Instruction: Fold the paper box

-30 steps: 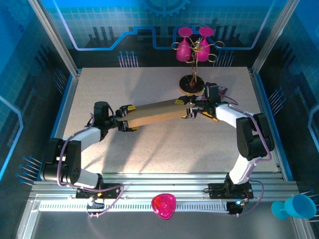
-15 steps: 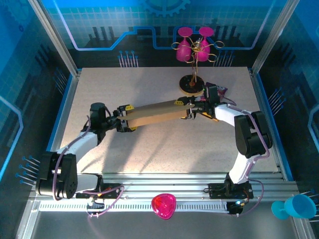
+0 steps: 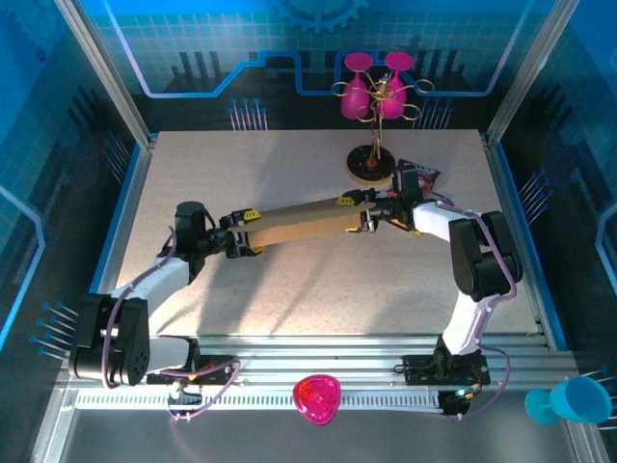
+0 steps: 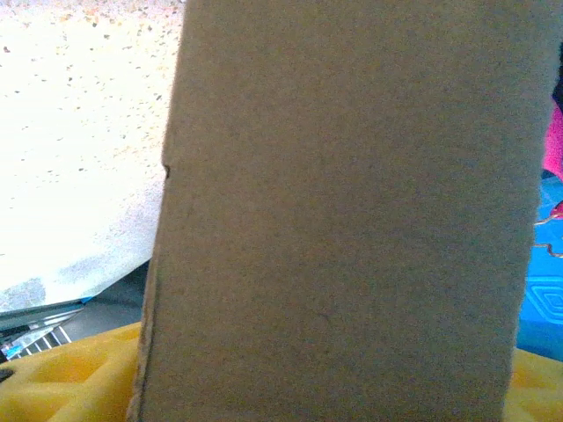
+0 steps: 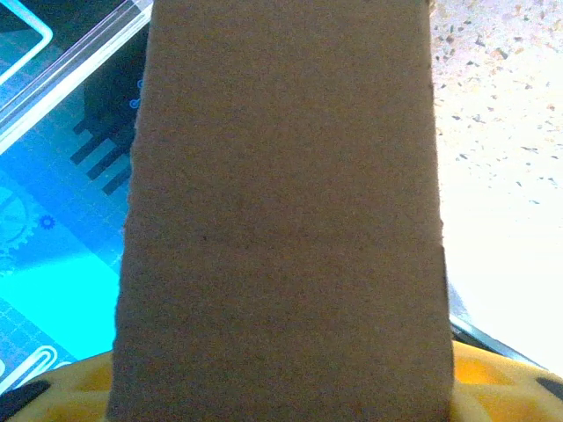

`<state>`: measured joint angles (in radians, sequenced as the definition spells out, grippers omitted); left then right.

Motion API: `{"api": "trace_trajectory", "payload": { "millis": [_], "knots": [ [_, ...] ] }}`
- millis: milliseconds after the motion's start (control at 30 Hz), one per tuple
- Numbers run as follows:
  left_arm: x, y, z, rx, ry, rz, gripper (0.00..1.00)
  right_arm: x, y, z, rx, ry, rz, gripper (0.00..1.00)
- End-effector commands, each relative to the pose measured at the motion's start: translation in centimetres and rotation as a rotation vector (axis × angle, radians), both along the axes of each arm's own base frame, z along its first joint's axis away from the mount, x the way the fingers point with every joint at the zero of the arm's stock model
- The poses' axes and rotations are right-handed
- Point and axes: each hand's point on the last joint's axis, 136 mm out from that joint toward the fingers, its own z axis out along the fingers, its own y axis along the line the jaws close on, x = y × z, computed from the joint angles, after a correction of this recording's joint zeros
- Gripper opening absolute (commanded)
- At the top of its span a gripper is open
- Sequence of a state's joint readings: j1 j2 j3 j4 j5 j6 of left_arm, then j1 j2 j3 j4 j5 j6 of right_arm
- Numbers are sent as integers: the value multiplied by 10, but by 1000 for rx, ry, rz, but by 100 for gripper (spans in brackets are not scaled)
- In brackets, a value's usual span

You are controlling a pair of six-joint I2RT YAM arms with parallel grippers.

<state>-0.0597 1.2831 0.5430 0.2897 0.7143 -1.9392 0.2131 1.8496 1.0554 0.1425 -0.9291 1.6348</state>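
Scene: The paper box [image 3: 304, 224], plain brown cardboard, spans the middle of the bench [image 3: 289, 154]. One end points toward 9 o'clock and the other is tipped toward 2 o'clock, with an arm at each end.
Where it sits: Its shadow falls clear of it toward 6 o'clock, so it looks raised off the bench rather than lying flat.
Just changed: Within the last second the left arm [image 3: 154, 275] has swung its elbow out toward 8 o'clock. Its jaws have drawn in around the box's 9 o'clock end, and the far end has stayed in place.
Grip at 9 o'clock: The left jaws straddle the end of the box, one on each long edge. I cannot tell whether they already pinch it.
Grip at 2 o'clock: The right jaws have kept their width and appear clamped on the other end, with cardboard filling the gap between them.
Bystander: A wire stand with pink cups [image 3: 371, 92] rises at 1 o'clock, its base near the right jaws and apart from the box.
What it means: The left side seems to be settling its hold so both arms can press the box into shape. No loose flaps show from above, so the folding looks well along.
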Motion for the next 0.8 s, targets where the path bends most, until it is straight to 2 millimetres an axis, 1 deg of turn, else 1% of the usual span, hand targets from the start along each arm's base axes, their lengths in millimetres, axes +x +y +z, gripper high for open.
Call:
{"api": "trace_trajectory", "payload": {
  "millis": [0, 67, 200, 300, 367, 433, 467, 533, 567, 667, 767],
  "knots": [
    [-6, -10, 14, -24, -23, -31, 63, 15, -1, -2, -10, -10, -38, 30],
    [-7, -12, 14, -23, -21, -35, 60, 17, 1, -3, -8, -6, -41, 29],
    [-9, -16, 9, -17, -8, -34, 51, 18, 8, -1, -2, -6, -41, 29],
    [-11, -15, 2, -15, 15, -16, 39, 17, 11, 0, 1, -5, -45, 31],
    [-15, -12, -4, -12, 42, 14, 31, 17, 10, 2, 4, -12, -48, 39],
    [-17, -8, -10, -13, 66, 41, 27, 16, 8, 4, -2, -23, -51, 52],
    [-18, -6, -11, -14, 73, 48, 27, 15, 6, 5, -8, -32, -56, 59],
    [-20, -4, -14, -14, 89, 55, 27, 14, -2, 10, -25, -64, -66, 69],
    [-20, -2, -15, -11, 96, 61, 27, 12, -8, 13, -44, -82, -69, 72],
    [-22, 6, -17, -5, 125, 93, 26, 4, -29, 23, -129, -139, -80, 79],
    [-24, 15, -17, -4, 149, 113, 25, -4, -57, 38, -214, -206, -120, 80]
  ]
}}
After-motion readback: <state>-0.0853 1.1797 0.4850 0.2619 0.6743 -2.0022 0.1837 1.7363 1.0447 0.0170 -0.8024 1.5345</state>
